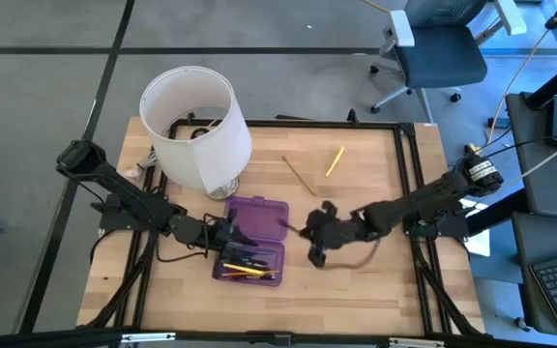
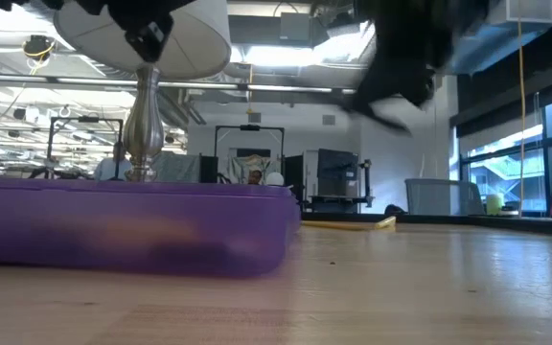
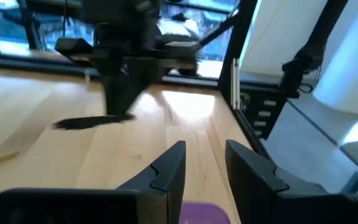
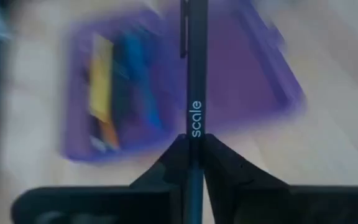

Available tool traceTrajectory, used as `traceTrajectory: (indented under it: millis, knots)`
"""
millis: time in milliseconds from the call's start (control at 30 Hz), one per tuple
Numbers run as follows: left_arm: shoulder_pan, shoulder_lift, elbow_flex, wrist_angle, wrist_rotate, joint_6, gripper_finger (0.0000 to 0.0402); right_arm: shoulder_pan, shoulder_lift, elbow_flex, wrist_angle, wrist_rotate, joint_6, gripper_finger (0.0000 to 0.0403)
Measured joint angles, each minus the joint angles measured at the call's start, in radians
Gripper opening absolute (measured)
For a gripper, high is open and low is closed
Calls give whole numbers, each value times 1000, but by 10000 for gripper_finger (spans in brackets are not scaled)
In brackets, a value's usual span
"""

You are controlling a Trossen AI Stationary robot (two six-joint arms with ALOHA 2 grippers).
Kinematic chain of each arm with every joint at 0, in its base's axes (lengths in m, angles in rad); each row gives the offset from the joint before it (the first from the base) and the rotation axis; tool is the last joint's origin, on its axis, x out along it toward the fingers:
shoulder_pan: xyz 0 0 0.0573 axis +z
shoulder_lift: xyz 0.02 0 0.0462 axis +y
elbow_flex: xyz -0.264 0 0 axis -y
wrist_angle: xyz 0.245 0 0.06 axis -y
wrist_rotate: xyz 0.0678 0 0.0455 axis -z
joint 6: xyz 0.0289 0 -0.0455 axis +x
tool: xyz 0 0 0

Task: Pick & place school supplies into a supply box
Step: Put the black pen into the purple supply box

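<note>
The supply box (image 1: 251, 242) is translucent purple and lies open near the table's middle. Its tray (image 1: 249, 264) holds yellow, blue and dark supplies. My right gripper (image 1: 310, 233) hovers just right of the box, shut on a dark pen (image 4: 194, 68) that points toward the box. My left gripper (image 1: 224, 232) is at the box's left side with its fingers apart (image 3: 204, 168). A bit of purple (image 3: 197, 213) shows low between them. A wooden pencil (image 1: 300, 176) and a yellow pencil (image 1: 335, 161) lie flat on the table farther back. My right gripper pinches the pen between its two fingers, just behind the printed word on its barrel (image 4: 195, 127). The pen runs along the fingers and sticks out forward, clip end away. The fingers slant down from the table's right side. The pen is lifted clear, above the box. My left gripper does not touch the box.
A white lampshade on a metal stem (image 1: 197, 126) stands at the back left, close behind the box. Black frame rails (image 1: 416, 174) run along the table's edges. Bare wood lies in front of and to the right of the box.
</note>
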Motion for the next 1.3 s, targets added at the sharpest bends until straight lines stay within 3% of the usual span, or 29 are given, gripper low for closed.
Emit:
traceTrajectory:
  millis: [200,333,600,767,1133,1300]
  knots:
    - [35,99,0,118,22,-26,128,68,-1,2,285,18,-192,43]
    - [51,162,1,184,82,-54,158,86,-1,2,319,57,-236,43]
    - [91,277,21,361,65,-16,214,93,5,2,400,44,-257,45]
    - [124,305,35,443,8,-6,215,108,5,3,427,42,-261,45]
    - [139,312,37,559,133,99,214,110,5,3,425,49,-264,46]
    - [139,312,37,614,138,155,214,110,5,3,425,49,-280,46]
